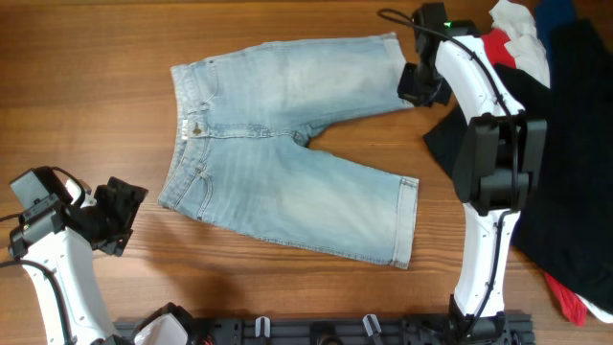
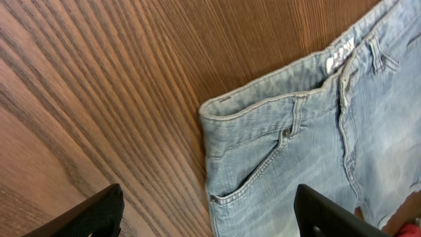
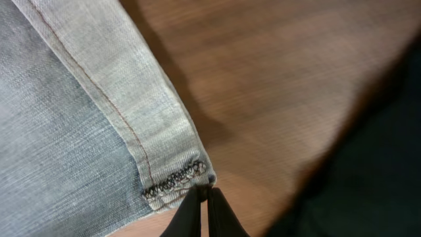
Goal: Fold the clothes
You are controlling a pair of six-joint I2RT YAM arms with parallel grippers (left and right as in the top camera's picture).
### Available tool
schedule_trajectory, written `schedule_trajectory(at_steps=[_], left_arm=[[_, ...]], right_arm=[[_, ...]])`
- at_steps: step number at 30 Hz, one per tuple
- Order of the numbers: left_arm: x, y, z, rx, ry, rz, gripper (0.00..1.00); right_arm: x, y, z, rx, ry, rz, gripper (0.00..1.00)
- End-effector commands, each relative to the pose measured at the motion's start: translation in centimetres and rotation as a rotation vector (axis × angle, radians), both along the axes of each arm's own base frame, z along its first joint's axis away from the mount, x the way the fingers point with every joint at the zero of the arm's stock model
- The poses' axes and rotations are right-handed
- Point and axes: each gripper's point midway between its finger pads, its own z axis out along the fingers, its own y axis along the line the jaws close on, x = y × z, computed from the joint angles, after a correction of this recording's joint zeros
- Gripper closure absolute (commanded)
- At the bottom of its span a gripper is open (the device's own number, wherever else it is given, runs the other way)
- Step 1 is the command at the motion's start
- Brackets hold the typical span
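While the denim shorts [image 1: 287,153] lie flat and front up on the wooden table [image 1: 96,77], their waistband points toward my left side and the two legs spread toward my right; the button and fly show in the overhead view, and the far leg's stitched hem ends close to a heap of cloth. My right pincer [image 1: 417,86] sits at that hem's inner corner; seen from my right wrist, it [image 3: 205,197] is clenched, the two tips pressed together on the very corner of the fabric, just where the overlock stitching ends; the hem's corner is held up off the wood. My left pincer [image 1: 120,216] hangs over bare table just beside the near end of the waistband, apart from the cloth; from my left wrist it [image 2: 209,201] is released, its fingers [image 2: 99,214] spread wide, with the waistband corner and a front pocket lying between them below. A black garment [image 1: 575,144] lies beside my right arm; red and white garments [image 1: 508,38] bunch at the table's far right corner.
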Motion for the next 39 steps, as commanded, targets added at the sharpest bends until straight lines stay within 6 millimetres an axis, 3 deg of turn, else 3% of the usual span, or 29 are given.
schedule_trajectory(at_steps=[1, 5, 8, 10, 14, 19, 21, 25, 27, 32, 39], left_arm=[[0.3, 0.3, 0.7, 0.029, -0.021, -0.021, 0.17], [0.3, 0.3, 0.7, 0.03, -0.021, -0.022, 0.17], [0.3, 0.3, 0.7, 0.03, -0.021, -0.025, 0.16], [0.3, 0.3, 0.7, 0.03, -0.021, -0.025, 0.15], [0.5, -0.2, 0.7, 0.035, -0.03, -0.066, 0.12], [1.2, -2.4, 0.4, 0.059, -0.022, -0.208, 0.09], [1.2, -3.0, -0.1, 0.091, 0.01, -0.254, 0.08], [1.6, -4.2, -1.1, 0.147, 0.06, -0.339, 0.07], [1.7, -4.5, -1.7, 0.168, 0.09, -0.363, 0.0], [1.4, -4.4, -3.7, 0.144, 0.185, -0.316, 0.0], [2.3, -4.2, -6.0, 0.126, 0.221, -0.318, 0.01]], right_arm=[[-1.2, -1.6, 1.4, -0.076, 0.028, 0.015, 0.96], [-2.1, -1.7, 1.7, -0.08, 0.061, 0.018, 0.79], [-2.1, -1.7, 3.1, -0.078, 0.036, 0.017, 0.73], [-1.8, -1.7, 5.1, -0.074, -0.009, 0.015, 0.64], [-2.0, -1.5, 10.3, -0.056, -0.12, 0.013, 0.58], [-3.3, -0.1, 15.8, 0.036, -0.218, 0.059, 0.57], [-4.0, 0.1, 16.7, 0.046, -0.221, 0.065, 0.57], [-5.7, 0.4, 17.0, 0.066, -0.174, 0.093, 0.54], [-6.9, 0.8, 16.4, 0.088, -0.118, 0.113, 0.51], [-9.0, 2.2, 14.6, 0.137, -0.038, 0.158, 0.51], [-12.0, 3.6, 12.8, 0.173, -0.069, 0.167, 0.51]])
